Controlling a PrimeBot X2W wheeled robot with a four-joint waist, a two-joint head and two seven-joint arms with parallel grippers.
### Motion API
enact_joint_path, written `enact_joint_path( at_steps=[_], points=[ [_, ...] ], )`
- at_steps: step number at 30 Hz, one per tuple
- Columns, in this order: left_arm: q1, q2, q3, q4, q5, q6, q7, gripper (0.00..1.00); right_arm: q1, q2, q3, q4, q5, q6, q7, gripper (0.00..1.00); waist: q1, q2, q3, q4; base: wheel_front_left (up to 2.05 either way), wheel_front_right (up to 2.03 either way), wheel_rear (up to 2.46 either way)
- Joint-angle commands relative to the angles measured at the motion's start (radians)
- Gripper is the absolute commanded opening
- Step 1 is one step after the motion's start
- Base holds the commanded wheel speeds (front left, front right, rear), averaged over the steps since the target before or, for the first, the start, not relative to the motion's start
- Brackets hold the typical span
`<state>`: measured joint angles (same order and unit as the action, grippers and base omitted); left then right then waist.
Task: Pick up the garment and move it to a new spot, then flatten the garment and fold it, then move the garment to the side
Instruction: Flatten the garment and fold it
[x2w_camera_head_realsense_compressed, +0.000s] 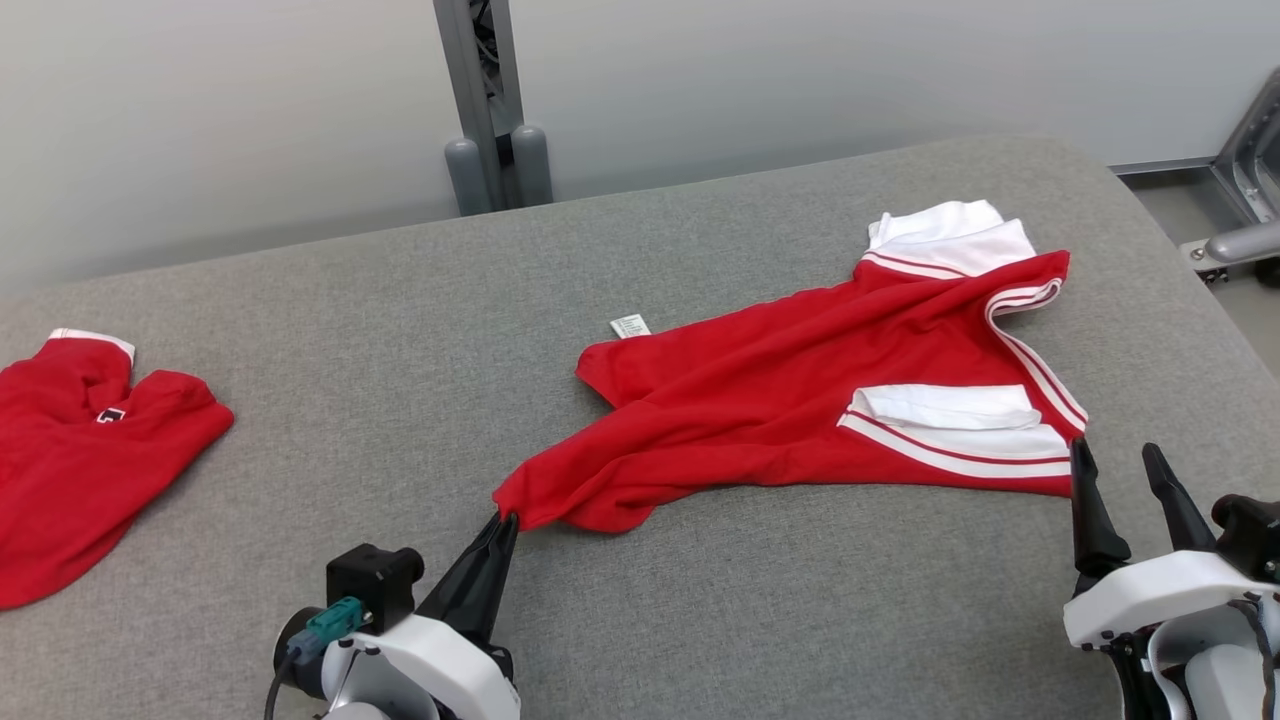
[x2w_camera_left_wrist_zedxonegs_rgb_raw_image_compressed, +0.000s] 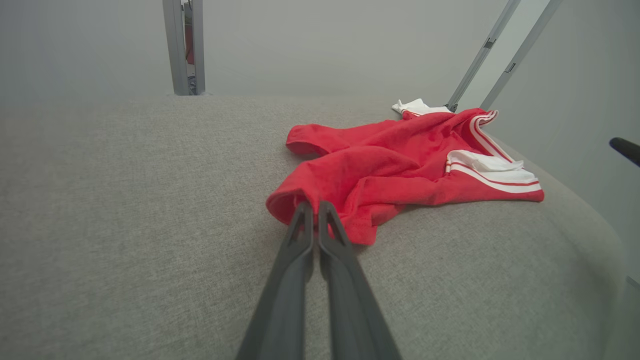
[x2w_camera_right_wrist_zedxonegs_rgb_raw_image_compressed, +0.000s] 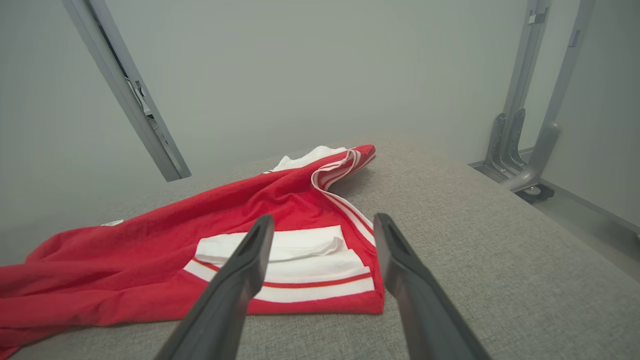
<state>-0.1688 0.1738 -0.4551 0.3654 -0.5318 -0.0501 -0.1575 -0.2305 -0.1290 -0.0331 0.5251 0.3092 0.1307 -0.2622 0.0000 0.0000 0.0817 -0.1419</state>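
Left gripper is clamped on the garment corner, right gripper gapes empty by its hem, and one second garment sits way left of both.

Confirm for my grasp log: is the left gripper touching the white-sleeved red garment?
Touching. The left wrist view shows the left gripper shut on a near corner of the garment.

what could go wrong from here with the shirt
1. The left gripper pinches only a small corner of the shirt; pulling could slip it free.
2. The right gripper is open beside the shirt, holding nothing, so a one-sided pull may bunch the cloth.
3. Dragging left might reach the other red garment.
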Motion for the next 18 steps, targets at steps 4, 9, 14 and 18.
enact_joint_path(
  at_steps=[4,9,14,18],
  points=[
    [0.007,-0.007,-0.014,0.006,0.012,0.011,-0.001,0.0,-0.048,-0.014,-0.009,0.076,0.049,0.0,-0.002,1.0,0.0,0.0,0.023,0.02,0.0,0.0,0.0],
    [-0.016,-0.013,-0.027,0.007,0.017,0.008,-0.006,0.0,-0.137,-0.009,-0.052,0.18,0.174,0.0,0.031,1.0,0.0,0.0,0.054,0.046,0.0,0.0,0.0],
    [-0.036,-0.017,-0.037,0.01,0.024,0.004,-0.01,0.0,-0.232,-0.02,-0.073,0.28,0.237,0.0,0.082,1.0,0.0,0.0,0.089,0.071,0.0,0.0,0.0],
    [-0.054,-0.022,-0.043,0.014,0.024,0.001,-0.013,0.0,-0.291,-0.019,-0.07,0.343,0.264,0.0,0.106,1.0,0.0,0.0,0.11,0.084,0.0,0.0,0.0]
  ],
)
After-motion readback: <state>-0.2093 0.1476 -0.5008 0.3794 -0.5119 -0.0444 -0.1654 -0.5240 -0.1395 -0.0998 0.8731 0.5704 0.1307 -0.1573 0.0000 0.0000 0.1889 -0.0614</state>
